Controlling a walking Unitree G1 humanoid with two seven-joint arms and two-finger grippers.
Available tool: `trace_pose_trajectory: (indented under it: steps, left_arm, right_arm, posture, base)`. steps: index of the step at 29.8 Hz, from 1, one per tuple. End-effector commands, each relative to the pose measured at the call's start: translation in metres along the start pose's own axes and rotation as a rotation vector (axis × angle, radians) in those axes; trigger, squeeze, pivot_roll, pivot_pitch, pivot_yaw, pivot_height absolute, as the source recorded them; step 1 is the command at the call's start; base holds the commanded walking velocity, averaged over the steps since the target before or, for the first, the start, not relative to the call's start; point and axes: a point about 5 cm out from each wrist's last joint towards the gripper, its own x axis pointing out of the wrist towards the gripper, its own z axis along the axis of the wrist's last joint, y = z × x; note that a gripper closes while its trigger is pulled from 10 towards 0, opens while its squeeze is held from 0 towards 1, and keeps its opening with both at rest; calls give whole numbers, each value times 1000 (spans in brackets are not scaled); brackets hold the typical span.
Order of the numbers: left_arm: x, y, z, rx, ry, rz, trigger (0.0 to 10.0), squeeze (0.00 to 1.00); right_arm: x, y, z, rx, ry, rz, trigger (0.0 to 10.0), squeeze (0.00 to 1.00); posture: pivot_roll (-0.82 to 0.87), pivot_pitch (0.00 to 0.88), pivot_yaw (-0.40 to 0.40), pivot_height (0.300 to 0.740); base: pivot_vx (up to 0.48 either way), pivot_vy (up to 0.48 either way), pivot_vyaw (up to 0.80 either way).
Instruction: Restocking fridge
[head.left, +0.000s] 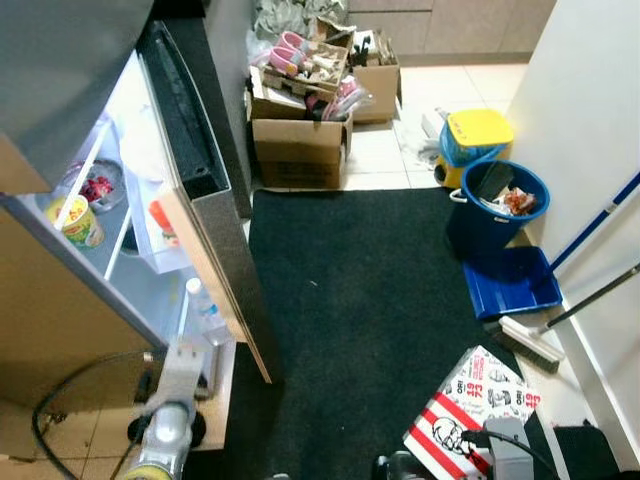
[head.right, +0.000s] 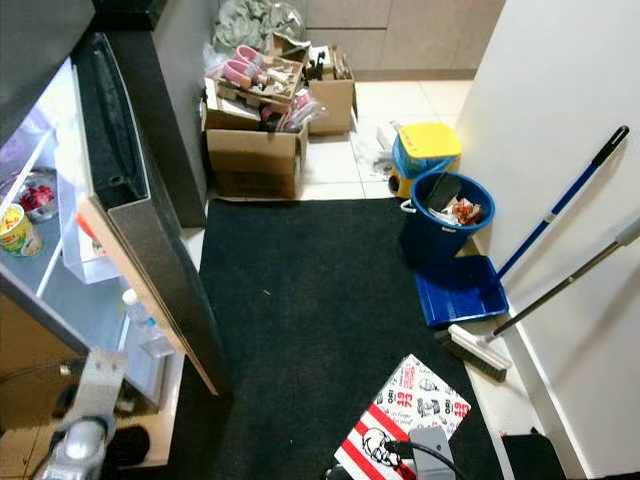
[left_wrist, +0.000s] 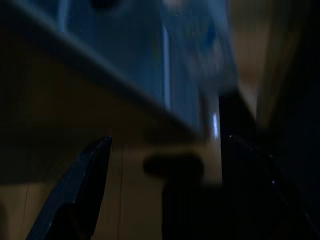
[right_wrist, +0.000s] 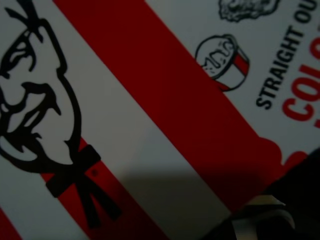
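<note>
On the far left the fridge (head.left: 60, 200) stands open, its shelves lit; a yellow cup (head.left: 76, 220) sits on a shelf with a bowl of red fruit (head.left: 95, 186) just behind it. The fridge door (head.left: 195, 190) swings out over the black mat (head.left: 350, 330), and a clear water bottle (head.left: 205, 310) stands in its lower rack. Below the door, the left arm (head.left: 172, 410) reaches toward the fridge's bottom edge; in the left wrist view the left tool (left_wrist: 165, 165) has its two black fingers (left_wrist: 85, 185) spread wide apart, holding nothing, with the blurred blue bottle (left_wrist: 200, 65) ahead of them. Beyond the mat, cardboard boxes (head.left: 300, 145) full of clutter sit on the tiled floor. Further right, a blue bucket (head.left: 497, 205) of rubbish stands beside a yellow-lidded container (head.left: 476, 135), with a blue dustpan (head.left: 512, 282) just in front and a broom (head.left: 530, 342) leaning toward the white wall. At the lower right, the right tool is right at a red-and-white KFC box (head.left: 470, 410); whether its fingers are apart or together I cannot tell.
</note>
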Motion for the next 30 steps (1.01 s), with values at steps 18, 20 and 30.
trace_pose_trajectory:
  steps: [18,20,30]
  left_arm:
    - [21,-42,134,-207,-363,-54,10000,0]
    - [18,-59,149,-224,-387,-121,10000,0]
    - [-53,-192,238,-293,-513,-724,10000,0]
  right_arm:
    - [-3,5,-13,-7,55,29,10000,0]
    - [-2,5,-12,-7,52,29,10000,0]
    - [-2,2,-11,-18,51,26,10000,0]
  posture:
    - [-75,126,-7,740]
    - [-86,125,-2,740]
    - [-95,112,-7,740]
  base:
    - [0,0,0]
    - [0,0,0]
    - [0,0,0]
